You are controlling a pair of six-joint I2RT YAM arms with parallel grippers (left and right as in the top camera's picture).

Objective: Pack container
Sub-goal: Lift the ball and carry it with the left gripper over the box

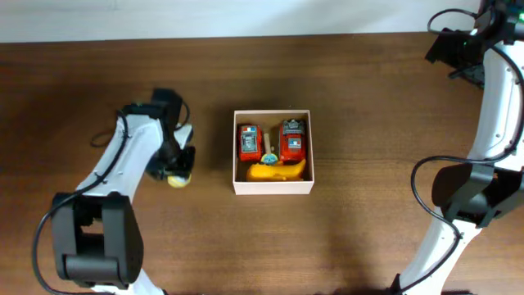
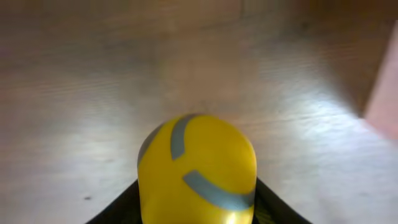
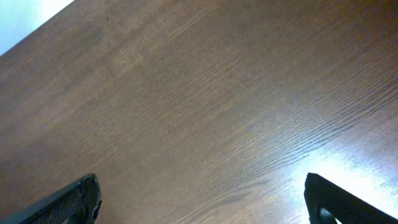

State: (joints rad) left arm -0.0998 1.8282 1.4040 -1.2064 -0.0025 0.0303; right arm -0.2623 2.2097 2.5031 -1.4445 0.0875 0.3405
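The container, a square white-walled box, sits at the table's middle and holds two red toy cars, an orange toy and a small light-blue piece. Left of it, my left gripper is shut on a yellow toy with grey stripes. In the left wrist view the yellow toy sits between the dark fingers, just above the wood. A pale edge of the container shows at the right. My right gripper is open and empty over bare wood, at the far right back corner.
The brown wooden table ends at a white wall strip along the back. The arm bases stand at the front left and front right.
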